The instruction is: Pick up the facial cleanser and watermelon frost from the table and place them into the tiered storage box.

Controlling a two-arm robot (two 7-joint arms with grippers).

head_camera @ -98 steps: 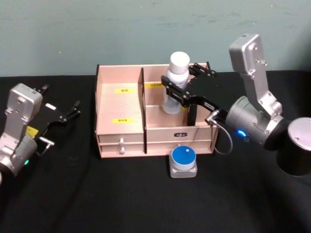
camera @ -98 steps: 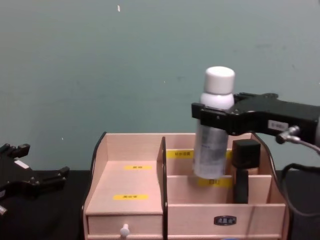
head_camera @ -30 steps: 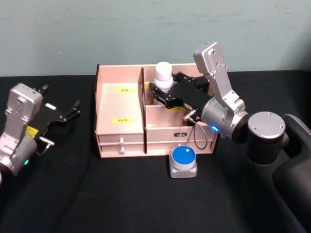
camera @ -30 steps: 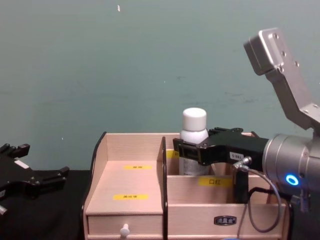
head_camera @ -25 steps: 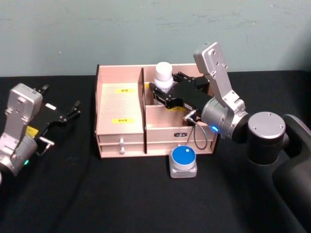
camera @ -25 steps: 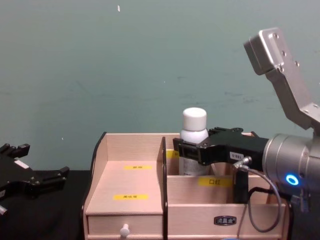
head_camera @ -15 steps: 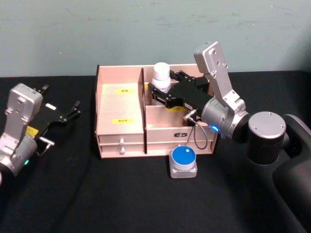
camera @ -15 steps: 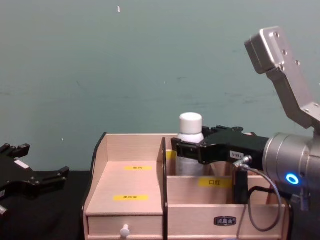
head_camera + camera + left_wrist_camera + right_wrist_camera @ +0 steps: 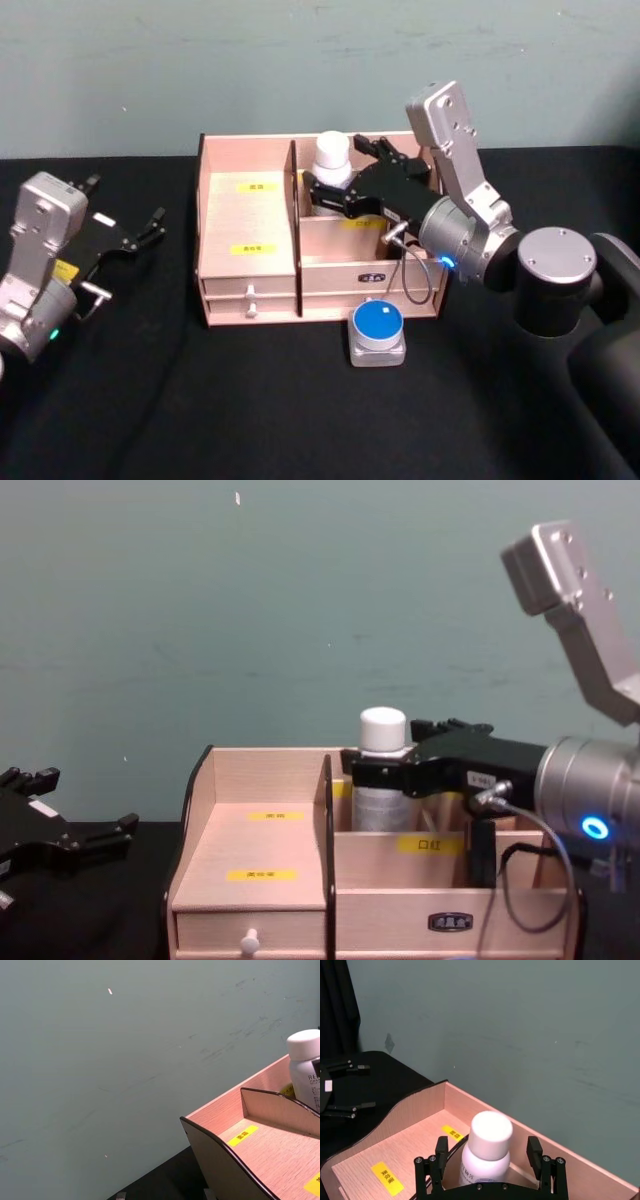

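From the head view, the right gripper [image 9: 336,186] reaches in over the back right part of the tiered storage box [image 9: 330,275], its black fingers set on either side of the facial cleanser [image 9: 332,155]. The cleanser stands upright in the rear compartment, just right of the tall middle divider. The watermelon frost [image 9: 378,333] sits on the black table [image 9: 250,400], just in front of the box's right half, blue lid up. Off to the left, well apart from the box, the left gripper [image 9: 140,232] rests low over the table with its fingers spread and nothing between them. The left wrist view looks past the box's curved side [image 9: 220,1160], and the white cap and printed shoulder of the cleanser [image 9: 305,1065] rise behind the divider. The right wrist view tells the most. The cleanser [image 9: 491,1132] stands between the two fingers [image 9: 441,1152] of the right gripper [image 9: 488,1150], with a clear gap of air on each side, so the jaws are wide and not pressing it. The pale wood and yellow labels of the box [image 9: 405,1145] lie beyond. From the chest view, the right gripper [image 9: 380,772] is level with the neck of the cleanser [image 9: 383,730], whose base is hidden behind the stepped wall of the box [image 9: 400,915]. A black-capped bottle [image 9: 482,850] stands in the box just to its right. The left gripper [image 9: 60,835] shows at the left edge, fingers apart.
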